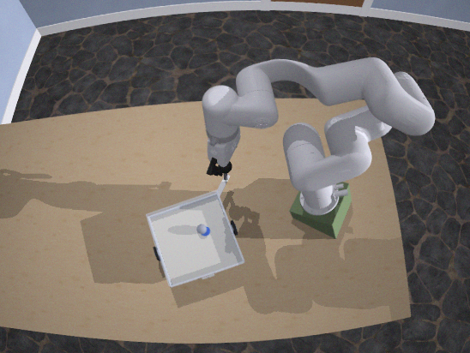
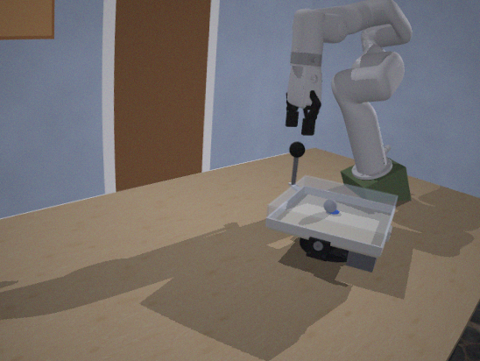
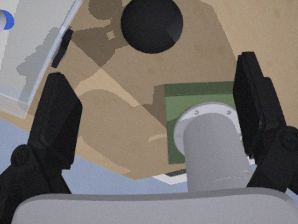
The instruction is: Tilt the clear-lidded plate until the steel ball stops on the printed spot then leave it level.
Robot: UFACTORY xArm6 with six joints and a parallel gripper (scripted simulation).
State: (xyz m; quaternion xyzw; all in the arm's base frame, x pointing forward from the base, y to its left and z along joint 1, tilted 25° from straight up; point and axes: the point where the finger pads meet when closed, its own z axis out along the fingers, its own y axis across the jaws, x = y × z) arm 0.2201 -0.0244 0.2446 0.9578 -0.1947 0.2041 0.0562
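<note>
Seen from above, the square white plate with clear lid (image 1: 173, 252) sits on the wooden table (image 1: 64, 137) left of the green arm pedestal (image 1: 332, 227). The small steel ball (image 1: 201, 229) rests mid-plate, covering most of the blue printed spot (image 1: 207, 231), so it looks close to centred. The black two-finger gripper (image 1: 219, 168) hangs over the plate's far right corner.

From the side, the gripper (image 2: 301, 117) hovers above the black round knob (image 2: 297, 150) on a thin upright stem (image 2: 294, 173) at that corner, apart from it. The plate (image 2: 324, 238) looks roughly level, though I cannot judge this finely.

At the wrist, the fingers are spread fully, holding and touching nothing; the knob (image 3: 152, 22) lies ahead, off-centre. The risk: a descent or bump against the knob would tip the plate and roll the ball off its spot.
</note>
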